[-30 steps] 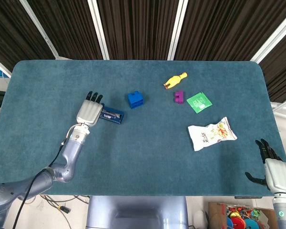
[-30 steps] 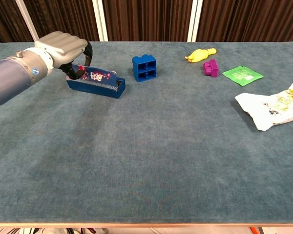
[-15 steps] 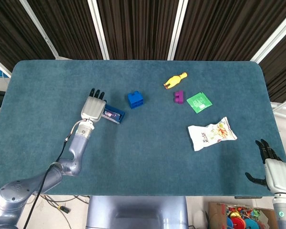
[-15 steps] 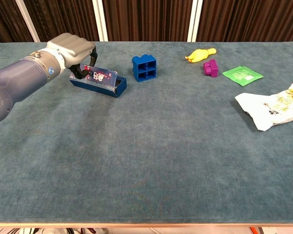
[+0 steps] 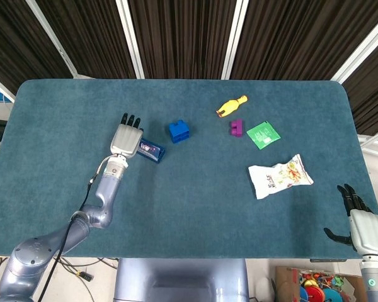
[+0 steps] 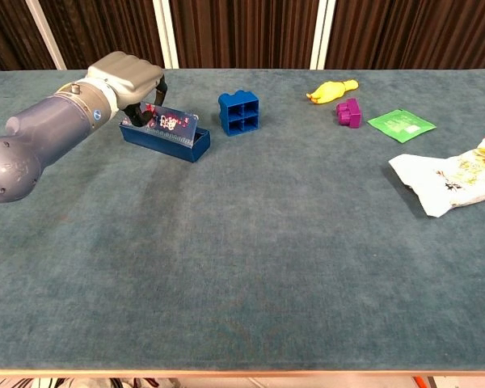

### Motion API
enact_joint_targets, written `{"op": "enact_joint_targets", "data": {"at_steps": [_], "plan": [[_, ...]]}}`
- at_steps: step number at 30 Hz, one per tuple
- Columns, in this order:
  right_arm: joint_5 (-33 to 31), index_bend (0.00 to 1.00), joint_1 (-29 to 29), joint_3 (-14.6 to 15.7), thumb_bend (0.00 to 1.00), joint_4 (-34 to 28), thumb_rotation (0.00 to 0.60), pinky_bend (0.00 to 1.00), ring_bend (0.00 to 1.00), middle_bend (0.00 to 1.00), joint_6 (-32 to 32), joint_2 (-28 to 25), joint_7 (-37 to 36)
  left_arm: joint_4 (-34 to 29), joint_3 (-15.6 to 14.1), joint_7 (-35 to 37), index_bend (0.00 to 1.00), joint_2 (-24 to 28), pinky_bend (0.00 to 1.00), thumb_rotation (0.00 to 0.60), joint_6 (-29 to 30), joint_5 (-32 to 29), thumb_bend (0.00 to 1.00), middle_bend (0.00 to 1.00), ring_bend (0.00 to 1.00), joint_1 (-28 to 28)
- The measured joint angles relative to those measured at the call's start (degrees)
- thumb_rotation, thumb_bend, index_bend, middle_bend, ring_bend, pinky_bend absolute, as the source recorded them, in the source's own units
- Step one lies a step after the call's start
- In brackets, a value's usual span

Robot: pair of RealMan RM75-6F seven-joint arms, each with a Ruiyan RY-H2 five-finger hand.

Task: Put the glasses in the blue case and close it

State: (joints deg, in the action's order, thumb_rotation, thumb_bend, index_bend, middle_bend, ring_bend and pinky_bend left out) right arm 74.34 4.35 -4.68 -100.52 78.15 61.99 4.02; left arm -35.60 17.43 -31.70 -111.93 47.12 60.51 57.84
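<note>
Flanking the blue case [image 6: 166, 139]: left hand [image 6: 128, 77], blue block [image 6: 239, 112].

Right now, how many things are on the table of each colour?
Blue: 2, the blue case and the blue block
Purple: 1, the purple block
Yellow: 1, the yellow rubber chicken toy
Green: 1, the green packet
White: 1, the white snack bag
Total: 6

Teal felt tabletop [image 6: 250, 242], a blue case [image 6: 166, 139] with a speckled red-and-white lid, blue block [image 6: 239, 111], yellow toy [image 6: 331, 89], purple brick [image 6: 348, 112], green packet [image 6: 401, 124], white snack bag [image 6: 453, 184] printed red and yellow.
</note>
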Motion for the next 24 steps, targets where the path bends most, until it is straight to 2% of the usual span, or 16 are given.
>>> {"op": "enact_joint_targets", "data": {"at_steps": [10, 13, 16, 18, 20, 22, 24], "plan": [[-0.09, 0.02, 0.04, 0.00, 0.26, 0.01, 0.600, 0.32, 0.16, 0.00, 0.00, 0.12, 0.24, 5.22, 0.71, 1.87, 0.61, -2.82, 0.10, 0.600, -0.66, 0.70, 0.47, 0.18, 0.09, 2.05], [-0.29, 0.02, 0.04, -0.05, 0.26, -0.05, 0.600, 0.32, 0.16, 0.00, -0.06, 0.07, 0.28, 6.55, 1.06, 1.53, 0.58, -3.68, 0.09, 0.600, -1.46, 0.37, 0.47, 0.18, 0.09, 2.66], [-0.35, 0.02, 0.02, -0.07, 0.26, -0.10, 0.600, 0.32, 0.16, 0.00, -0.04, 0.02, 0.23, 7.97, 1.32, 0.88, 0.48, -4.66, 0.09, 0.600, -2.33, -0.01, 0.47, 0.17, 0.08, 3.17], [-0.39, 0.02, 0.01, -0.08, 0.26, -0.09, 0.600, 0.32, 0.16, 0.00, -0.05, 0.01, 0.22, 8.72, 1.48, 0.36, 0.37, -5.27, 0.09, 0.600, -2.85, -0.29, 0.47, 0.17, 0.08, 3.46], [-0.42, 0.02, 0.01, -0.08, 0.26, -0.11, 0.600, 0.32, 0.16, 0.00, -0.07, -0.02, 0.16, 9.40, 1.76, -0.23, 0.20, -5.95, 0.09, 0.600, -3.35, -0.68, 0.47, 0.15, 0.08, 3.77], [-0.42, 0.02, 0.01, -0.08, 0.26, -0.13, 0.600, 0.32, 0.16, 0.00, -0.09, -0.05, 0.13, 9.92, 2.17, -0.81, 0.08, -6.52, 0.08, 0.600, -3.52, -1.17, 0.46, 0.14, 0.07, 4.04], [-0.48, 0.02, 0.00, -0.07, 0.26, -0.16, 0.600, 0.32, 0.16, 0.00, -0.13, -0.10, 0.10, 10.18, 2.60, -1.43, 0.01, -6.89, 0.08, 0.600, -3.66, -1.71, 0.46, 0.12, 0.06, 4.24]]}}
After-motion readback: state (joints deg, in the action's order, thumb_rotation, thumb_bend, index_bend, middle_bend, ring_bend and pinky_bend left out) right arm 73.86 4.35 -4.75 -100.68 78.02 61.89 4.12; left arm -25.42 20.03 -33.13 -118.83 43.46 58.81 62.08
